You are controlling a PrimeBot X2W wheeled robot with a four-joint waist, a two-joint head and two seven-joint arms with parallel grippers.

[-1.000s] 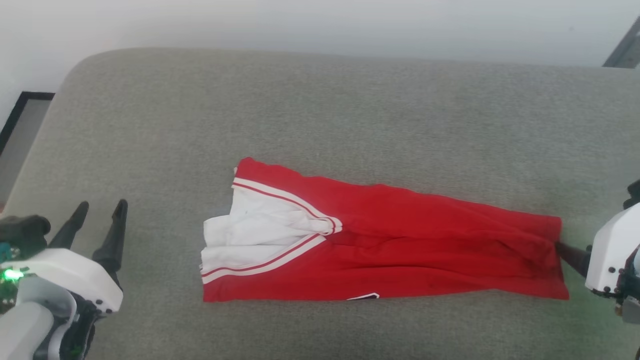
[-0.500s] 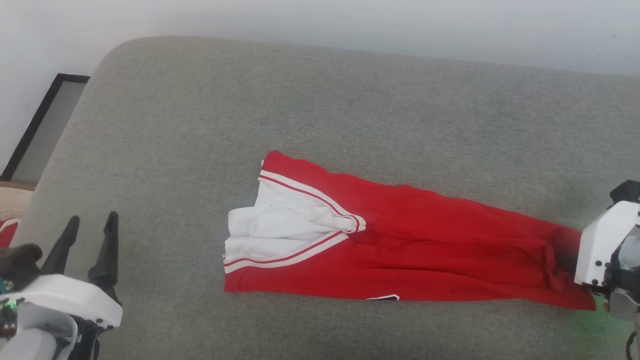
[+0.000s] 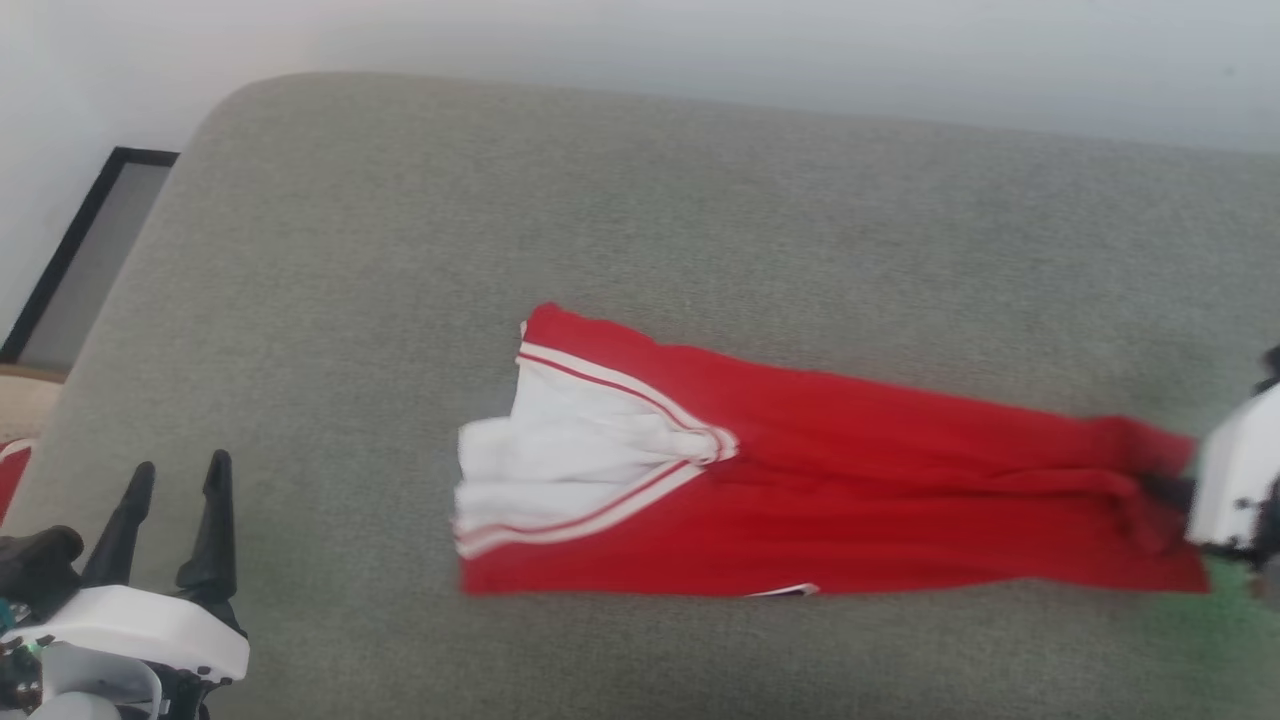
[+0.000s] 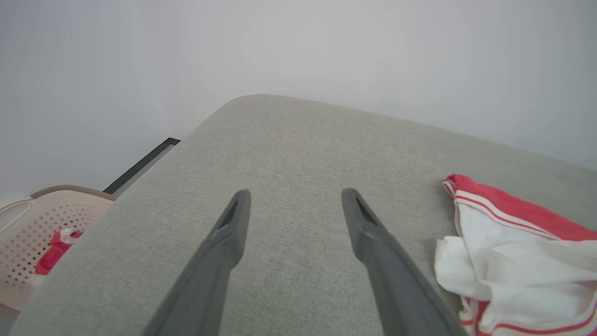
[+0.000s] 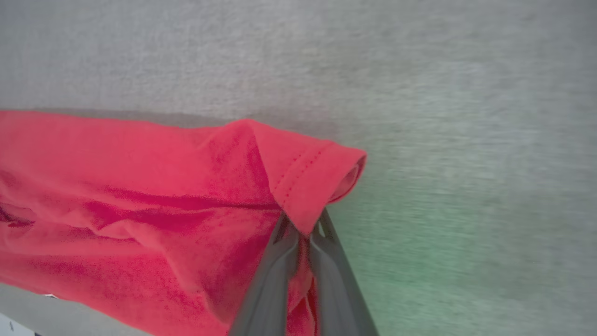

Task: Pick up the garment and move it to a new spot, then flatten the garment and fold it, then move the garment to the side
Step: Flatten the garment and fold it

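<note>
From the head, the garment (image 3: 850, 510) lay folded lengthwise across the grey cushion (image 3: 600, 200); the left gripper (image 3: 180, 468) hung wide apart, idle. Left wrist: a perforated basket (image 4: 28, 219) held something red (image 4: 53, 249), perhaps clothing. Right wrist: the right gripper (image 5: 303, 224) was pinched on the garment's end, likely to drag it aside.

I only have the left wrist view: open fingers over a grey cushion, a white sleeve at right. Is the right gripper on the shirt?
Observer: Yes. The right gripper is shut on the shirt, pinching its red hem.
Operator: Which end is that?
Observer: The end opposite the sleeves. The shirt lies as a long narrow band across the cushion.
Operator: Any wrinkling at the grip?
Observer: Yes, creases in the red fabric run toward the pinched hem.
</note>
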